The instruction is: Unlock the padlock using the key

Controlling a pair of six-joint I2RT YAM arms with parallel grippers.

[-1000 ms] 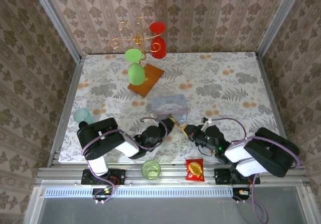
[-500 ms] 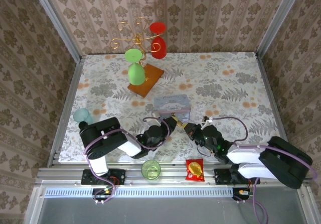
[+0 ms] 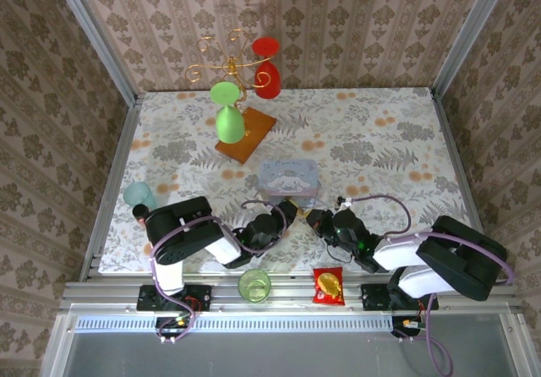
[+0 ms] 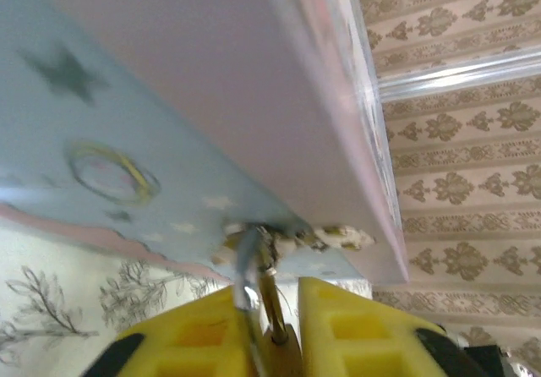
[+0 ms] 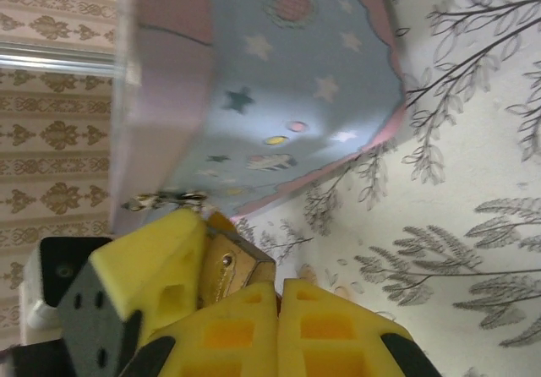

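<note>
Meeting tip to tip by the tin

Top view: your left gripper (image 3: pixel 290 210) and right gripper (image 3: pixel 313 217) lie low over the table (image 3: pixel 380 140). Their tips nearly touch, just in front of the blue tin (image 3: pixel 288 177).

Left wrist: you see the yellow pads (image 4: pixel 355 326) a little apart. The padlock (image 4: pixel 246 269) stands in the gap against the left pad and reaches up to the tin's edge. You cannot tell whether the pads pinch it.

Right wrist: your pads are pressed together. The padlock (image 5: pixel 226 277) sits just above them, against the other gripper's pad and close under the tin. Whether it is pinched, you cannot tell.
</note>
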